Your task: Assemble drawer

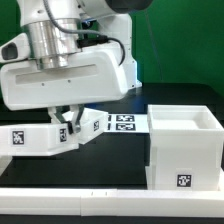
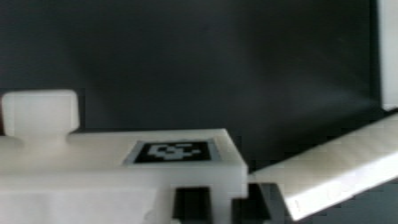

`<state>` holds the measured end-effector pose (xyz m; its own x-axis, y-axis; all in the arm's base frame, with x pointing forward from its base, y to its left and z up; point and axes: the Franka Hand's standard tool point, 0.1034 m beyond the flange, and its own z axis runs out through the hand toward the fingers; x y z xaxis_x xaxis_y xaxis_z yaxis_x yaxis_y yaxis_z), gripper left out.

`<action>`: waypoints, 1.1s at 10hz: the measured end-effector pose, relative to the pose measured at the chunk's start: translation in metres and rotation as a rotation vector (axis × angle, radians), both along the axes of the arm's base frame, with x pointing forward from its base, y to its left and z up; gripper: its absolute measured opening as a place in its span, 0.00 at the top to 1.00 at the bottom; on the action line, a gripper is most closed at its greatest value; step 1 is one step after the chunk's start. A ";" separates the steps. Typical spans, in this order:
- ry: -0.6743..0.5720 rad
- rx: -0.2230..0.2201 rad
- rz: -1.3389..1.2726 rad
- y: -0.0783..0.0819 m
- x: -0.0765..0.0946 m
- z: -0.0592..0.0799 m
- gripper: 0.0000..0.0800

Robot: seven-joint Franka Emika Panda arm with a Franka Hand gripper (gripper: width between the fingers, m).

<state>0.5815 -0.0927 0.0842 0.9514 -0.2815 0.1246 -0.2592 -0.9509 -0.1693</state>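
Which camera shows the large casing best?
The exterior view: the casing stands clear of the arm at that view's right, open top and front tag visible. The wrist view shows a tagged tray, nothing recognisable as the casing.

I work in a robotics lab, at a test bench rather than in a home or a shop. The table (image 1: 110, 160) under me is plain matte black, and a flat green backdrop (image 1: 190, 40) stands behind it. A marker board (image 1: 122, 123) lies flat on the black surface. The white plastic casing (image 1: 185, 140) carries a black-and-white square tag (image 1: 184, 180) (the sort cameras track). A long white rail (image 1: 90, 200) runs along the table edge nearest the exterior camera. My own white arm (image 1: 60, 75) hangs over it all.
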 end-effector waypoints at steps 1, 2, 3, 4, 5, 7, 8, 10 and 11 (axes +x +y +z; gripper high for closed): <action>-0.005 -0.017 0.071 -0.001 0.000 0.000 0.95; -0.008 -0.023 0.101 -0.001 0.000 0.000 0.95; -0.037 -0.064 0.305 0.002 -0.001 0.001 0.95; -0.061 -0.088 0.502 0.014 -0.002 0.002 0.95; -0.057 -0.111 0.676 0.033 -0.007 -0.001 0.95; -0.100 -0.076 0.624 0.012 -0.009 0.006 0.95; -0.085 -0.116 0.718 0.002 -0.011 0.004 0.95; -0.083 -0.155 0.891 0.002 -0.014 0.001 0.95; -0.109 -0.259 1.038 -0.002 -0.017 -0.002 0.95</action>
